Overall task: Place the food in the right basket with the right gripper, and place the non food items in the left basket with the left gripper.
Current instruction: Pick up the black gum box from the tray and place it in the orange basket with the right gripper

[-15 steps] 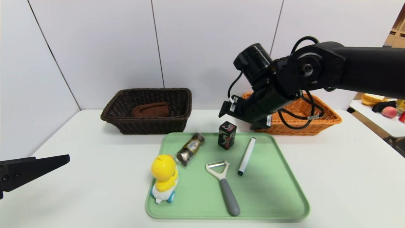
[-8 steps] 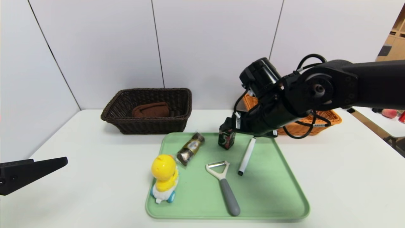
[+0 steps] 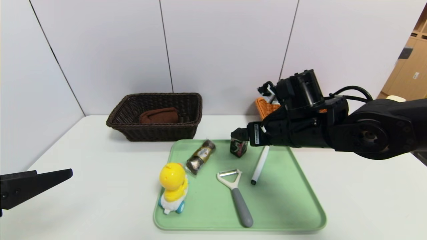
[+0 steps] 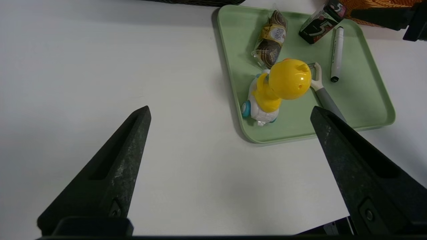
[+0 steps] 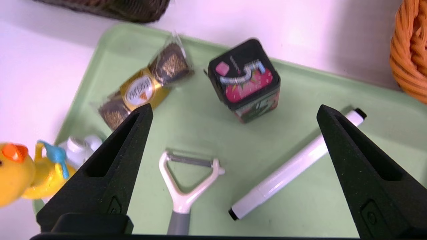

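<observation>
On the green tray [image 3: 293, 203] lie a gold chocolate packet [image 3: 200, 156], a black gum box [image 3: 239, 147], a white marker [image 3: 260, 165], a grey-handled peeler [image 3: 235, 196] and a yellow duck toy [image 3: 173, 186]. My right gripper [image 3: 240, 135] hovers open over the tray's back edge, just above the gum box [image 5: 245, 78]. Nothing sits between its wide-apart fingers [image 5: 234, 107]. The marker [image 5: 293, 166] and peeler [image 5: 186, 186] lie below it. My left gripper [image 3: 63, 175] hangs open and empty [image 4: 230, 110] over bare table, left of the tray.
A dark wicker basket [image 3: 156, 131] stands at the back left with a brown item [image 3: 159, 116] inside. The orange basket [image 3: 265, 106] at the back right is mostly hidden behind my right arm. White walls close the back and left.
My right arm has swung down from above the orange basket toward the tray, bringing its open gripper to the gum box. The left gripper has barely shifted.
</observation>
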`<state>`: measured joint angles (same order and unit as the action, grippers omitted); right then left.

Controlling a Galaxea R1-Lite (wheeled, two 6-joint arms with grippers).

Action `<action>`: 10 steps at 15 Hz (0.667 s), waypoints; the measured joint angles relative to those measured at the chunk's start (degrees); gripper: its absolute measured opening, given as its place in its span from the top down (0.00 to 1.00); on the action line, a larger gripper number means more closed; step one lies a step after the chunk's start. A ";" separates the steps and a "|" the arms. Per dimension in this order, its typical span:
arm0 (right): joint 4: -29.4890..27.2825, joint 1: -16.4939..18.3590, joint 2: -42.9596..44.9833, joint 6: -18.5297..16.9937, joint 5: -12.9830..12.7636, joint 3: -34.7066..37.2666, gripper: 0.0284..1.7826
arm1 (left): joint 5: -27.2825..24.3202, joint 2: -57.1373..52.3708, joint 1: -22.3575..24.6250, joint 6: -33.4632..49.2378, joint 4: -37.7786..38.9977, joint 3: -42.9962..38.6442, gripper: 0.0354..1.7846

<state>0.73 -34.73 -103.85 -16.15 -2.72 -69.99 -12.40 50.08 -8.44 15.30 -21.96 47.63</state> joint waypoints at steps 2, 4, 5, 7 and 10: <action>0.21 -0.05 1.60 2.18 0.09 2.62 0.05 | 0.00 0.00 0.00 0.05 0.02 -0.15 0.06; 3.84 0.15 2.97 4.69 0.20 6.10 0.05 | 0.02 -0.05 0.00 0.05 0.05 -0.30 0.06; 6.70 0.20 3.28 5.83 0.20 7.91 0.05 | -0.02 -0.05 0.00 0.07 0.05 -0.48 0.06; 14.31 0.41 3.57 7.86 0.24 12.24 0.05 | 0.00 -0.05 0.00 0.05 0.11 -0.69 0.06; 25.59 1.11 3.57 10.34 0.33 18.36 0.05 | -0.02 -0.11 0.00 0.07 0.11 -1.02 0.06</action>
<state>26.32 -33.62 -100.28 -5.81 -2.39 -51.63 -12.42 49.97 -8.44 15.37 -21.85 46.60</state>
